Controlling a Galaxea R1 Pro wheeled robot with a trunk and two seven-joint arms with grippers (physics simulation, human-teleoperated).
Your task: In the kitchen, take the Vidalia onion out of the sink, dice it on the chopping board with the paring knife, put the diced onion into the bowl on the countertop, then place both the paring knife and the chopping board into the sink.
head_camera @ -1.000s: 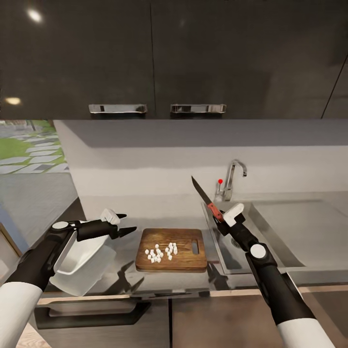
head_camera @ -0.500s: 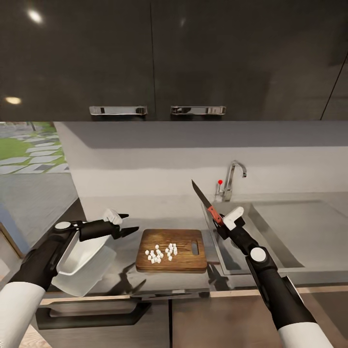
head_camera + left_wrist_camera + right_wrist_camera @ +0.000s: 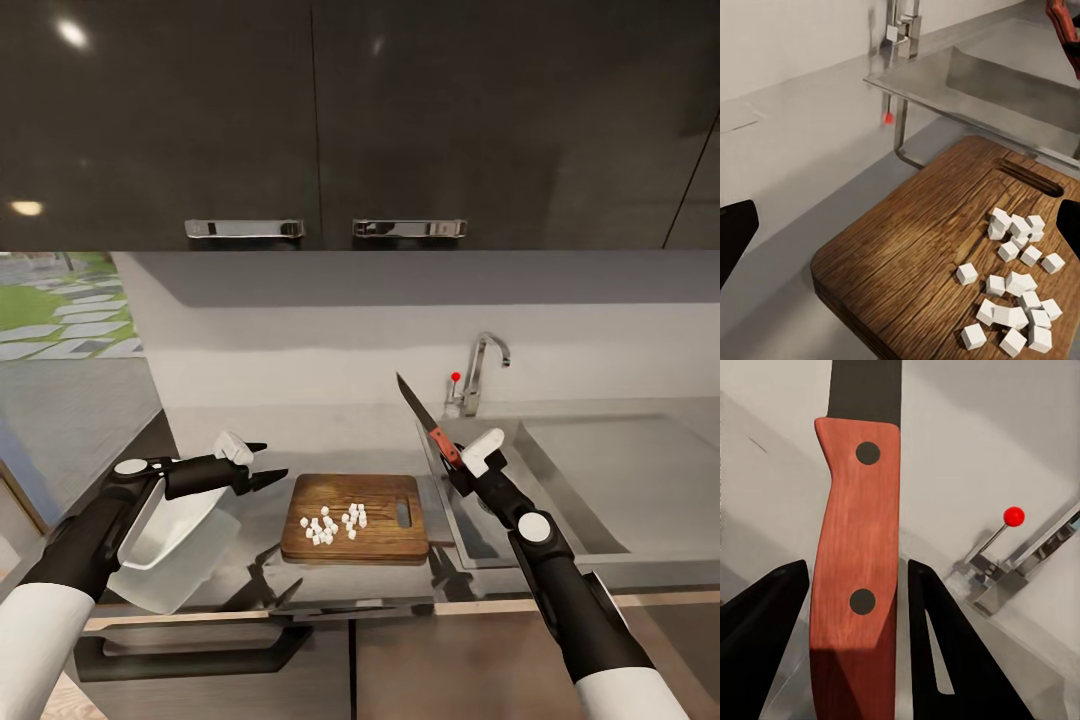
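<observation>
the onion is already cut: a loose heap of small white cubes (image 3: 333, 523) sits on the board (image 3: 355, 516), toward the end away from the sink (image 3: 600, 480). the step in hand looks like moving those cubes into the bowl (image 3: 172, 545), which lies on the counter (image 3: 250, 570) on the far side of the board from the sink.

the left gripper (image 3: 262, 464) hangs over the counter between bowl and board, its jaws parted and holding nothing. it would do best to take a few cubes at a time, closing gently so they do not squirt out sideways, or else to take the board by its free edge and tip the heap toward the bowl.

the right gripper (image 3: 455, 462) is clamped on the knife (image 3: 428, 420), held up in the air at the sink's near corner, blade pointing up and away. it should be kept clear of the board while the left arm works.

the board is brown grained wood with rounded corners and an oblong slot by the sink end. the cubes are crisp and light, and likely to scatter. the knife has a dark blade and a reddish handle with two dark rivets. the bowl is white, square and shallow. the counter is glossy grey, the sink dull steel with a curved tap (image 3: 482, 370).
</observation>
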